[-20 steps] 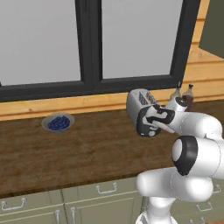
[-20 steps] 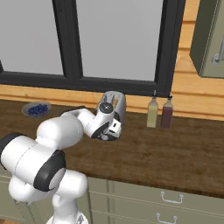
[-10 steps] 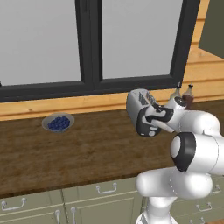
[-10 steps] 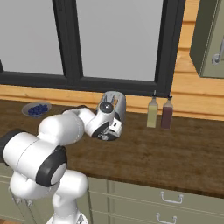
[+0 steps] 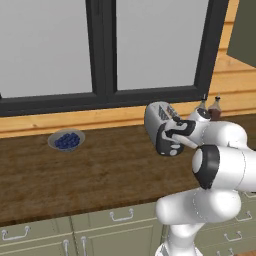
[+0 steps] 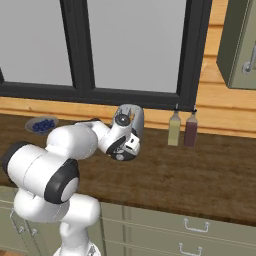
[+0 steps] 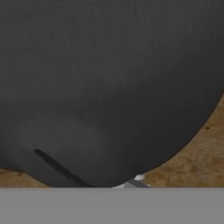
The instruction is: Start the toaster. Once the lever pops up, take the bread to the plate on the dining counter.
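Observation:
The rounded silver-grey toaster (image 5: 155,115) stands at the back of the wood counter, under the window. My gripper (image 5: 168,131) is shut and pressed close against the toaster's dark front (image 6: 135,131), holding nothing. The hand covers the front panel, so the lever is hidden. In the hand view the toaster's dark curved body (image 7: 109,87) is very near, with a strip of brown counter below it. Only a small tan edge of bread (image 6: 132,116) peeks from the top slot. The plate and the dining counter are out of view.
A grey bowl of blueberries (image 5: 66,140) sits to the left on the counter (image 5: 100,175). Two bottles (image 6: 174,129) (image 6: 190,129) stand right of the toaster against the wall. A wall cabinet (image 6: 240,45) hangs at the upper right. Drawers run below the counter.
The hand stays pressed at the toaster's front. Only the arm's elbow has shifted slightly.

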Robot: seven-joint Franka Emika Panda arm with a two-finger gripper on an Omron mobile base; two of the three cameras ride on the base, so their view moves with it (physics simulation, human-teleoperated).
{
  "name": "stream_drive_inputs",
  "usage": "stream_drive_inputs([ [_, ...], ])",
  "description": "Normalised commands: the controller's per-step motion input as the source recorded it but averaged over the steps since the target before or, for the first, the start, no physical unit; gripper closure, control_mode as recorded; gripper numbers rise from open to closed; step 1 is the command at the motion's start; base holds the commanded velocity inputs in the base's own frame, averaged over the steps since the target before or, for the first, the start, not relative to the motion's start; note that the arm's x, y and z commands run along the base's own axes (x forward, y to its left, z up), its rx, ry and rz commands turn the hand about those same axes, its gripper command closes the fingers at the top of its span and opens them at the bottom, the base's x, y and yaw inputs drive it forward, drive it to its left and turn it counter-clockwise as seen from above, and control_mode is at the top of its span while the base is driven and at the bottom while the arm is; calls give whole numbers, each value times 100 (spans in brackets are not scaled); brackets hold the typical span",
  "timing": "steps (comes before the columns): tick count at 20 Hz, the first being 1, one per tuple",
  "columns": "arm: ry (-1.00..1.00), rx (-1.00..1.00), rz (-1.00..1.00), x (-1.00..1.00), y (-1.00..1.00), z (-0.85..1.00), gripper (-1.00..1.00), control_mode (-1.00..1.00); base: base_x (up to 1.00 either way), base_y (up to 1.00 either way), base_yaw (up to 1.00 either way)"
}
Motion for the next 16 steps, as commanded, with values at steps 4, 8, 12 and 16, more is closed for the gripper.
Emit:
stream_drive_inputs([
  [4, 2, 0, -3, -34, 8, -100, 100, -100, 0, 0, 0],
  [8, 0, 1, -1, -30, 9, -73, 100, -100, 0, 0, 0],
  [12, -9, 11, 0, -16, 0, 65, 100, -100, 0, 0, 0],
  [16, -10, 4, 0, -43, 0, 88, 100, -100, 0, 0, 0],
])
